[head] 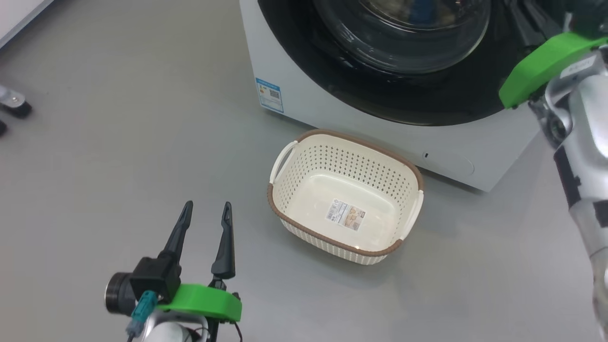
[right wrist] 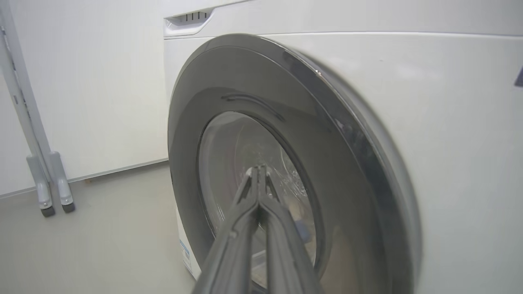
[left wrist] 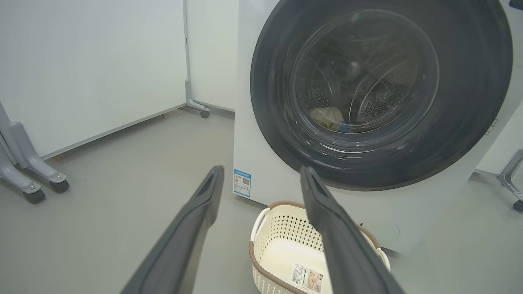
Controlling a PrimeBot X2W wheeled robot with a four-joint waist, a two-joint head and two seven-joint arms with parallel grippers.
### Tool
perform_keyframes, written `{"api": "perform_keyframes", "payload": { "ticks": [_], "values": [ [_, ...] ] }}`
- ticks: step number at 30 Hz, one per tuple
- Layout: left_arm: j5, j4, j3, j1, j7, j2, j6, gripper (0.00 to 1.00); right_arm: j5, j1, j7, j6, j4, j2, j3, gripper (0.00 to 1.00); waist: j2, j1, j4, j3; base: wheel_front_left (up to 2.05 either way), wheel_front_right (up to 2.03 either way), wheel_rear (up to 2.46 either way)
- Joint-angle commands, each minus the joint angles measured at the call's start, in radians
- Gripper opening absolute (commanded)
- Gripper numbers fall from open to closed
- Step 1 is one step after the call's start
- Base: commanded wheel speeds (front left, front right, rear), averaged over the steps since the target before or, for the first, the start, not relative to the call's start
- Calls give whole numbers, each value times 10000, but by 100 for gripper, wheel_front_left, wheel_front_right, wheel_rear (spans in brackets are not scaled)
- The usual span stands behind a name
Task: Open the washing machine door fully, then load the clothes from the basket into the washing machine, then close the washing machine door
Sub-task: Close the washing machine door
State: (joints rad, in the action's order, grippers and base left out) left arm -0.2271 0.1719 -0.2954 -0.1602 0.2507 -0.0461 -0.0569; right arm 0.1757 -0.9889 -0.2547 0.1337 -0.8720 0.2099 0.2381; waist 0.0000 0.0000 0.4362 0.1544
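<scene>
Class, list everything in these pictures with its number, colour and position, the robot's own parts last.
washing machine: one, white, on the grey floor.
washing machine door: one, black rim, clear glass, looks shut.
clothes: number unclear, pale cream, in the drum behind the glass.
basket: one, cream, brown rim, empty, on the floor before the machine.
paper label: one, white, basket's base.
blue sticker: one, machine's lower corner.
partition panel: number unclear, white, beside the machine.
left claw: one, dark, open, above the floor left of the basket.
right claw: one, dark, shut, before the door glass.
</scene>
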Motion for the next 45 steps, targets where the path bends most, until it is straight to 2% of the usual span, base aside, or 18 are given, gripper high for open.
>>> {"api": "perform_keyframes", "payload": {
  "ticks": [1,8,9,11,12,13,14,32,45],
  "values": [
    [134,-208,368,-304,111,-85,50,100,31,291,-67,-30,816,-166,6,0,0,0,-304,-174,0,0,0],
    [184,48,428,-392,111,-152,162,100,-283,2654,-69,-30,3173,-298,-735,0,0,0,-952,-555,0,0,0],
    [191,77,418,-395,111,-159,178,100,-328,2975,-69,-30,3360,-328,-865,8,0,0,-1019,-611,0,0,0],
    [199,138,414,-397,111,-189,199,100,-417,3545,-69,-30,3611,-410,-1162,42,0,0,-1160,-725,0,0,0],
    [196,167,424,-396,111,-207,200,100,-469,3779,-69,-30,3693,-460,-1307,74,0,0,-1231,-775,0,0,0],
    [197,199,432,-391,111,-230,199,100,-505,3996,-69,-30,3767,-525,-1457,95,0,0,-1305,-830,0,0,0],
    [188,227,431,-387,111,-245,211,100,-547,4192,-69,-30,3815,-585,-1608,100,0,0,-1374,-863,0,0,0],
    [-43,534,583,80,108,-519,75,100,-937,6914,-70,-30,4649,-1381,-3276,100,0,0,-2821,-1408,0,0,0],
    [-183,462,525,472,69,-667,30,100,-974,9319,-70,-30,6365,-1589,-4021,100,0,0,-3274,-1744,0,0,0]
  ]
}}
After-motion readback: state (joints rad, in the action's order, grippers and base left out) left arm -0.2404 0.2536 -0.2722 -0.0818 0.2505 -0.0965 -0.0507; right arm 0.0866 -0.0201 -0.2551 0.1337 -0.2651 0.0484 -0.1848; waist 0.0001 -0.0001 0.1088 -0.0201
